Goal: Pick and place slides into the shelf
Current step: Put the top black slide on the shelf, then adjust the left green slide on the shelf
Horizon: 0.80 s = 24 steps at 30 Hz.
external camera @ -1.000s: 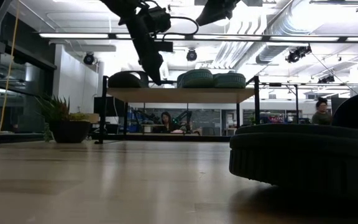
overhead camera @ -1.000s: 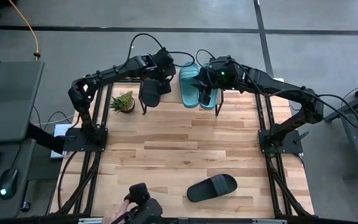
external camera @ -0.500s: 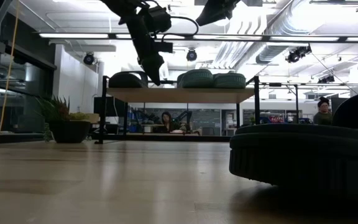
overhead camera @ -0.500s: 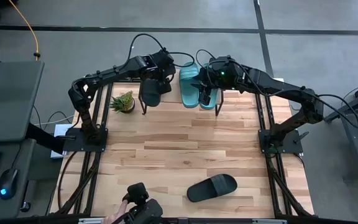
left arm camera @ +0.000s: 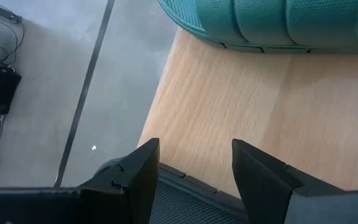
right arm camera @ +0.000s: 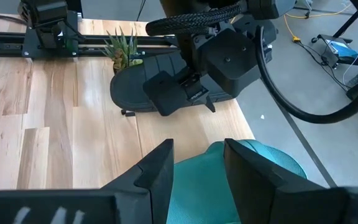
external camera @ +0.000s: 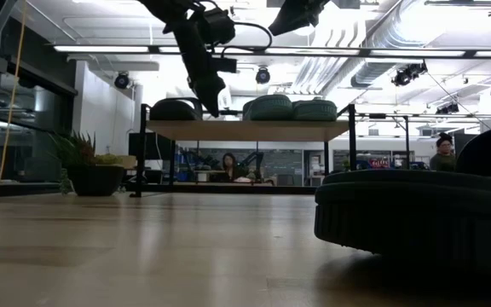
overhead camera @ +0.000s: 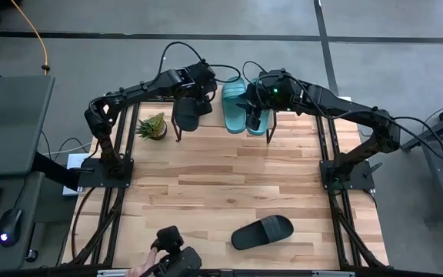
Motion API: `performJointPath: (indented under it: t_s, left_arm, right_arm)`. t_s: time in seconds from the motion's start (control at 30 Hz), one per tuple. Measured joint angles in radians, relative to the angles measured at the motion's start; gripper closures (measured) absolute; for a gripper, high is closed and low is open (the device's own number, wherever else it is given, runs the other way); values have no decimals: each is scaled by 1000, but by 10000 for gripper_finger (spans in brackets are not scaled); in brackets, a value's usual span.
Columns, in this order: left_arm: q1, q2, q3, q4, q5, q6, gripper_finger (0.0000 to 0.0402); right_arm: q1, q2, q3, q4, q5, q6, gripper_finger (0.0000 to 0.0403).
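On the shelf (overhead camera: 220, 121) sit two teal slides (overhead camera: 235, 104) and one black slide (overhead camera: 185, 114). The left gripper (overhead camera: 196, 104) hovers over that black slide, jaws parted and empty; the right gripper (overhead camera: 255, 117) hangs over the teal pair, jaws apart, empty. Placing looks finished; next, fetching the last black slide (overhead camera: 262, 231) on the tabletop (overhead camera: 206, 185), well away from the shelf.

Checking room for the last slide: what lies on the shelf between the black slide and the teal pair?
Bare plank: the left wrist view shows empty shelf between the black slide and teal slides.
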Motion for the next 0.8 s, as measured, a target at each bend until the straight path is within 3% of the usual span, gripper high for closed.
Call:
performJointPath:
  t_s: [0.43,0.8]
  left_arm:
    - [-57,0,0,27,6,84,218]
    - [-58,0,19,120,163,65,218]
  right_arm:
    - [0,0,0,1,0,0,272]
    - [2,0,0,2,0,-1,272]
